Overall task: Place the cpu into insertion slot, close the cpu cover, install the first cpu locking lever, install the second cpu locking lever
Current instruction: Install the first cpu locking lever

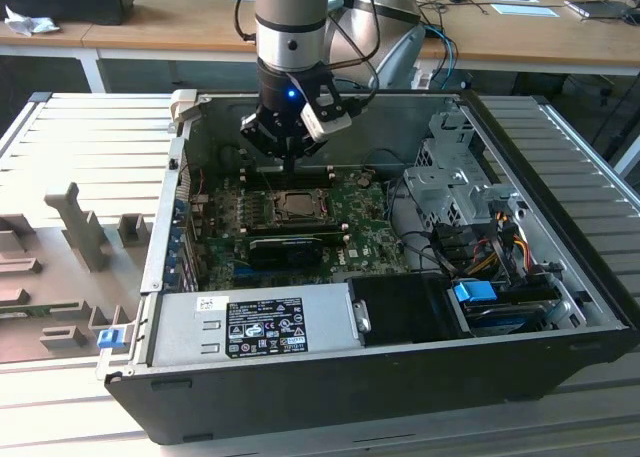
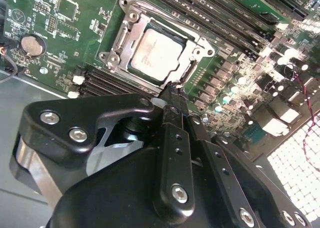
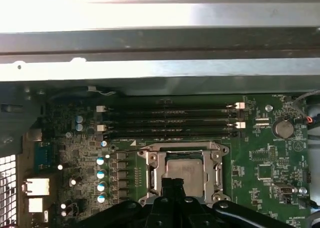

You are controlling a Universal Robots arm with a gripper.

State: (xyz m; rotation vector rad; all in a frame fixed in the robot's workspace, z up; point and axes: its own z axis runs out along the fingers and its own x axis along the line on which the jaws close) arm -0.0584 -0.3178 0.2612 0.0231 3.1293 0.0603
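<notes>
the cpu point(image 2: 155, 53) seated just ahead of the gripper point(image 2: 172, 87) | gripper closed up, empty, tip at the frame's edge | cpu cover point(image 2: 199, 49) down around the chip | judged step: lever-locking; calls for a fine, steady push

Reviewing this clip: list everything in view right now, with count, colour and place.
cpu: one, dull silver, seated in the socket.
cpu cover: one, silver frame, lying flat around the cpu.
motherboard: one, green, inside the case.
memory slots: about eight, black, on both sides of the socket.
coin cell: one, silver, on the motherboard.
long card: one, black, beside the socket.
power supply: one, grey, at the case's near edge.
computer case: one, black, open.
gripper: one, black, fingers shut, at the socket's edge.
</notes>
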